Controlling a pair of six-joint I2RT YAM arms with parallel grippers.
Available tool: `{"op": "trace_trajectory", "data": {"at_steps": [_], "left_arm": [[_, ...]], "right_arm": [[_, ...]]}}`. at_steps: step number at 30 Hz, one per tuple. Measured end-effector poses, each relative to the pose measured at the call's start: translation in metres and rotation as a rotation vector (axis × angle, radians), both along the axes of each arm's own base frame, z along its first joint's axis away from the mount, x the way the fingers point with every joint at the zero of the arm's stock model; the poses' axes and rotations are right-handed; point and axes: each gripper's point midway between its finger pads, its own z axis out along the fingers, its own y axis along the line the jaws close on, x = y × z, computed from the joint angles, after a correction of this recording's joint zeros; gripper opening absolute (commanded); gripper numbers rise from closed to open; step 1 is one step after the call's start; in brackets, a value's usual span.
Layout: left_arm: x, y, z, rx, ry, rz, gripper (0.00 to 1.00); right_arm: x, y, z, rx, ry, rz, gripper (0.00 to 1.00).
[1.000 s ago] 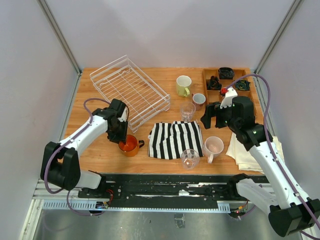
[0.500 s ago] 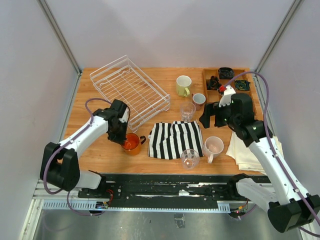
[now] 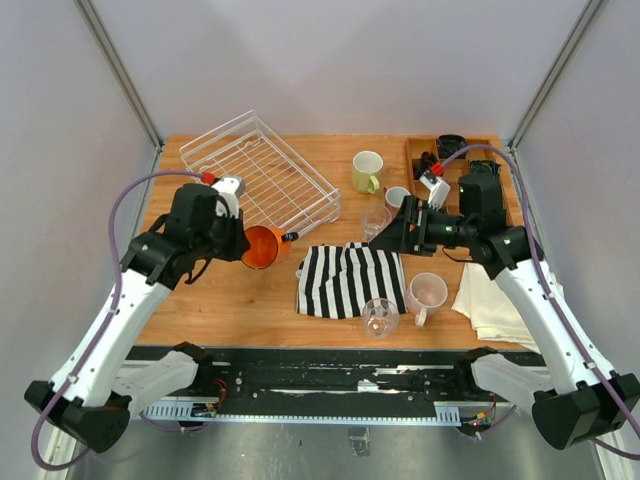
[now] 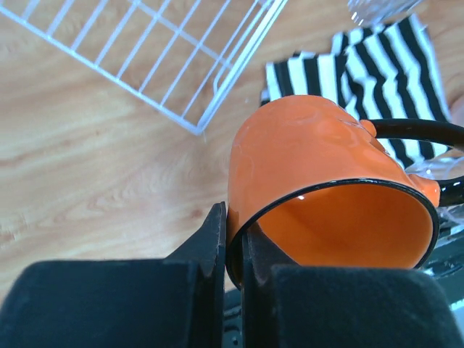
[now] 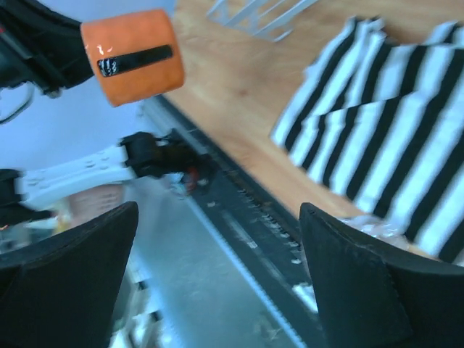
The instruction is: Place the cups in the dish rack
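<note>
My left gripper (image 3: 243,243) (image 4: 233,217) is shut on the rim of the orange mug (image 3: 262,246) (image 4: 312,152). The mug hangs tilted on its side above the table, just off the near corner of the white wire dish rack (image 3: 262,180) (image 4: 145,51). My right gripper (image 3: 392,237) (image 5: 217,210) stands open and empty over a clear tumbler (image 3: 375,222). On the table are a yellow-green mug (image 3: 367,171), a small dusty-pink mug (image 3: 397,198), a pale pink mug (image 3: 427,293) and a second tumbler (image 3: 380,317).
A black-and-white striped cloth (image 3: 350,279) lies between the cups at the table's middle front. A wooden compartment tray (image 3: 450,165) holding dark items sits at the back right. A cream cloth (image 3: 485,300) lies at the right front edge.
The left arm has lifted the orange mug off the table and swung it up beside the rack's near corner. The right gripper has moved left and turned toward the middle.
</note>
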Motion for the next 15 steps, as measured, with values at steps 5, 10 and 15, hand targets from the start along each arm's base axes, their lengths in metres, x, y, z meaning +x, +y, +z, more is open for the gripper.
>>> {"op": "trace_trajectory", "data": {"at_steps": [5, 10, 15], "left_arm": [[0.009, -0.006, 0.039, -0.039, -0.202, -0.057, 0.01], [0.022, -0.034, 0.068, -0.009, -0.39, -0.204, 0.0], [0.026, -0.066, 0.089, 0.062, -0.571, -0.385, 0.0]], "right_arm": [[-0.023, 0.027, 0.014, 0.263, 0.197, 0.054, 0.85], [-0.036, 0.048, 0.029, 0.465, 0.375, 0.089, 0.8], [-0.049, 0.072, 0.06, 0.579, 0.455, 0.173, 0.75]]}}
